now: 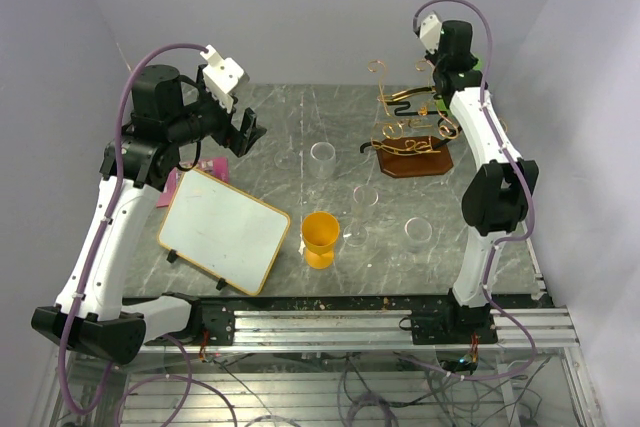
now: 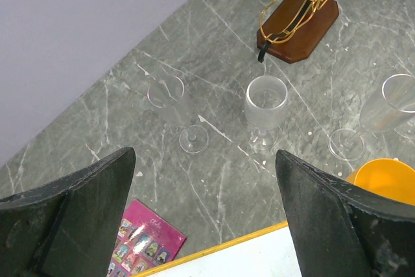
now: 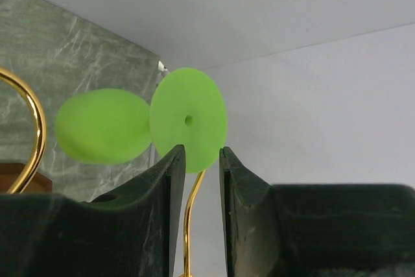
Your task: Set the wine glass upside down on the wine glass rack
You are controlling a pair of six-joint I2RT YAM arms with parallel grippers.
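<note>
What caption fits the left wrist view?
Open left gripper above the grey marble table, three clear stemmed glasses upright before the gold wire rack on its reddish-brown wooden base.

wine glass (image 3: 188,118) foot partly hidden behind right hand (image 3: 201,154), rack (image 2: 311,24) top cropped

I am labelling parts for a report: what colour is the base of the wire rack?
Dark reddish-brown; the rack base shows best in the left wrist view.
</note>
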